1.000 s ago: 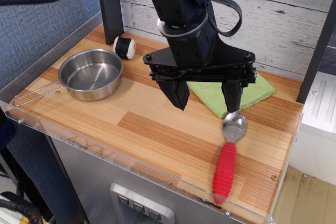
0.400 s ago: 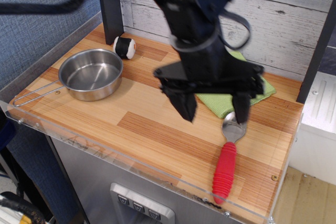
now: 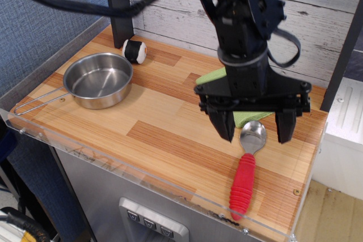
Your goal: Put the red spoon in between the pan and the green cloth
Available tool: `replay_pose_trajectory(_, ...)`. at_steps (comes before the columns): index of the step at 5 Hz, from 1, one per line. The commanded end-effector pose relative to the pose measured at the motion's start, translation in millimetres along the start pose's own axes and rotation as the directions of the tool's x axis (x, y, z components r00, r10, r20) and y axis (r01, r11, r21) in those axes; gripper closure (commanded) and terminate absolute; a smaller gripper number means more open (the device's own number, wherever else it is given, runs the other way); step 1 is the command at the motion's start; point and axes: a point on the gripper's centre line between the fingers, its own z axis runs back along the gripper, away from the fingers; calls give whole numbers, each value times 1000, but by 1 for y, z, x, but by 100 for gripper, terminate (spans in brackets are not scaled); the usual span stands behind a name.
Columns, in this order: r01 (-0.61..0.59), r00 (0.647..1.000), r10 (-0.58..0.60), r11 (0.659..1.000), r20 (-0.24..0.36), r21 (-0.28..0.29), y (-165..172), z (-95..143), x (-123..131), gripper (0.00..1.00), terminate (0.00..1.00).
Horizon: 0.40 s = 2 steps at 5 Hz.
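Now hovering over the red spoon (image 3: 245, 168) — gripper (image 3: 256, 128) spread wide, fingers straddling the silver bowl, nothing held. Lies near the table's (image 3: 170, 140) front-right edge, bowl just beside the green cloth (image 3: 211, 76), well apart from the pan (image 3: 99, 80). Best to shift toward the ribbed handle, drop straight, close across its width — thicker, likely less slippery than the bowl.

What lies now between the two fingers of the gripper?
In the single camera view, the gripper is open, and the silver bowl of the red spoon lies between its fingers, on the wooden table.
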Motion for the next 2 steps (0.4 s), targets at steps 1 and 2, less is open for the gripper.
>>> replay_pose_trajectory(1, 22, 999, -21, 1000, -27, 10, -1, -23, -5, 0, 0)
replay_pose_trajectory(2, 32, 999, -30, 998, -46, 48, 7, -31, -16, 0, 0)
